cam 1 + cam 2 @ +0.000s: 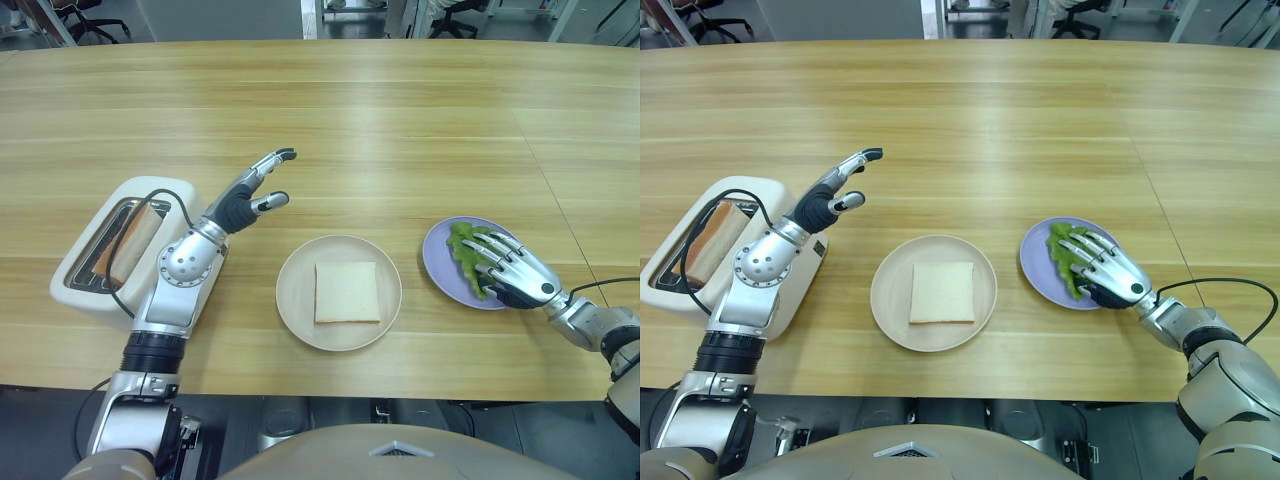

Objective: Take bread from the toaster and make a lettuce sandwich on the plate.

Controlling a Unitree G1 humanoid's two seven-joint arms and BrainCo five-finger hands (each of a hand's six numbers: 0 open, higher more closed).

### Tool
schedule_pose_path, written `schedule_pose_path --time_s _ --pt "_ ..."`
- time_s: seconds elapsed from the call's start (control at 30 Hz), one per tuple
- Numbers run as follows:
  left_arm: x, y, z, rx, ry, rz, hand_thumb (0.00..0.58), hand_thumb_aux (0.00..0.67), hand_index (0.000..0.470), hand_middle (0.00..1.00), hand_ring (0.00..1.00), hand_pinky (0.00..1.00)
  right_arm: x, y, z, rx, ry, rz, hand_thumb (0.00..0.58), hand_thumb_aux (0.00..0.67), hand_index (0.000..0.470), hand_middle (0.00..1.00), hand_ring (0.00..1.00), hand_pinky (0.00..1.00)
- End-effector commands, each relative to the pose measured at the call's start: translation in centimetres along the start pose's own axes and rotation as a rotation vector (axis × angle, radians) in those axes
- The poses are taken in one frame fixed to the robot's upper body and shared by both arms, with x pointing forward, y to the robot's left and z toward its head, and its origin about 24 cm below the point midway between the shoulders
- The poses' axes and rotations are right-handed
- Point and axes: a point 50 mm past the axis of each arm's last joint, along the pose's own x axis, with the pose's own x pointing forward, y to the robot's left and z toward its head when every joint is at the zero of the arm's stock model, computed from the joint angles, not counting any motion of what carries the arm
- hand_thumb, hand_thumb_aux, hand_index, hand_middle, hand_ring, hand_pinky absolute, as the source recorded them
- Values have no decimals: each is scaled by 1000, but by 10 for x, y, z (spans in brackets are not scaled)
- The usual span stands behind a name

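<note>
Lettuce (pixel 462 248) is the thing the coming move turns on. In the left eye view it lies on the purple plate (pixel 436 262), its long axis running roughly away from the robot. The right hand (pixel 510 268) rests directly on top of it, reaching in from the near right. Whether that hand has a grip on the leaf I cannot tell. The beige plate (pixel 295 300), with one bread slice (pixel 346 292) flat at its centre, stands just beside the purple plate on the robot's left, so I judge the lettuce must travel leftward.

In the right eye view, the left hand (pixel 835 192) hangs over the counter (pixel 1040 120) with fingers stretched out and nothing in them. It sits just beside the toaster (pixel 748 187), on the side toward the beige plate. A second slice (pixel 710 245) stands in the toaster slot. That slice is the left hand's by nearness; the lettuce is plainly the right hand's, well apart from the left.
</note>
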Motion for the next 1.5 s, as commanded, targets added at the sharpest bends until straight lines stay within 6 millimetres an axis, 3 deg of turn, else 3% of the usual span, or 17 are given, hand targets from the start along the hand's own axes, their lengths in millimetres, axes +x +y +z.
schedule_pose_path --time_s 0.03,0.33,1.33,1.37,1.4,1.43,1.5 --pt "0 0 -4 15 19 -7 0 0 0 0 0 0 -2 6 6 12 -26 43 580 670 460 0 0 0" --pt "0 1 -5 17 19 0 0 0 0 0 0 0 -1 6 7 15 -33 39 580 670 460 0 0 0" --pt "0 2 -9 15 27 1 0 0 0 0 0 0 15 -21 -11 26 -8 -127 580 670 460 0 0 0" --pt "0 2 -9 15 26 1 0 0 0 0 0 0 18 -24 -14 23 3 -140 577 623 428 0 0 0" --pt "0 2 -9 15 26 0 0 0 0 0 0 0 21 -28 -18 23 13 -155 304 208 143 0 0 0" --pt "-1 2 -9 15 27 -1 0 0 0 0 0 0 24 -32 -21 25 22 -165 0 0 0 0 0 0" --pt "-1 2 -9 17 28 -2 0 0 0 0 0 0 29 -40 -27 47 42 -175 0 0 0 0 0 0"
